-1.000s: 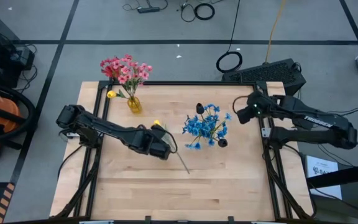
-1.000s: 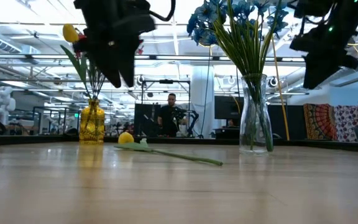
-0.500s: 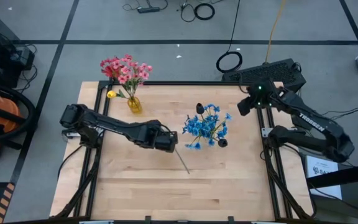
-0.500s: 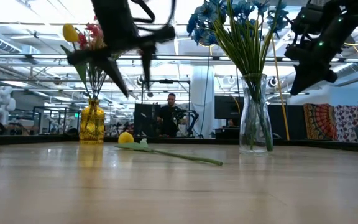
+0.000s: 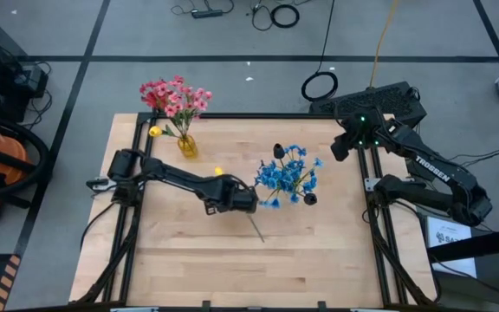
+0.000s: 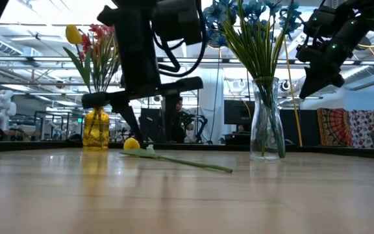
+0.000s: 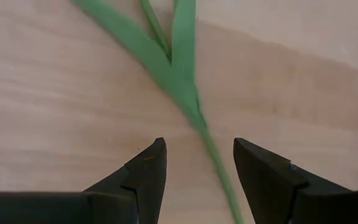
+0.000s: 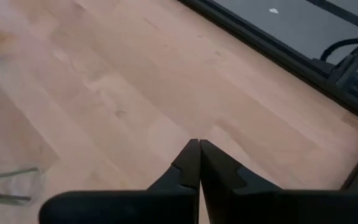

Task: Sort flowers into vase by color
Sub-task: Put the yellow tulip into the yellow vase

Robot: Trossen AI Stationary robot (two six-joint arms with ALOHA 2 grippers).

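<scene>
A yellow-budded flower [image 5: 218, 172] lies flat on the table, its thin green stem [image 7: 215, 163] running toward the near edge. My left gripper [image 5: 244, 201] hangs low over that stem. It is open, with one finger on each side of the stem [image 7: 197, 168], and does not touch it. An amber vase [image 5: 187, 146] near the far left holds red and pink sprigs and a yellow bud. A clear glass vase [image 6: 267, 120] mid-table holds blue sprigs [image 5: 286, 176] and dark buds. My right gripper [image 5: 340, 149] is shut and hovers at the far right [image 8: 199, 163].
A black frame rail [image 5: 232, 115] borders the wooden table. The blue bouquet stands just right of my left gripper. There is bare wood along the near half [image 5: 249, 269]. Cables and a black case [image 5: 371, 100] lie on the floor beyond the far edge. A person [image 6: 177, 120] stands far behind.
My left gripper has moved toward the table's right and come down over the lying flower's stem, turning as it went, so its open fingers now straddle the stem. My right arm has drawn back a little toward the far edge. The flower has stayed in place.
</scene>
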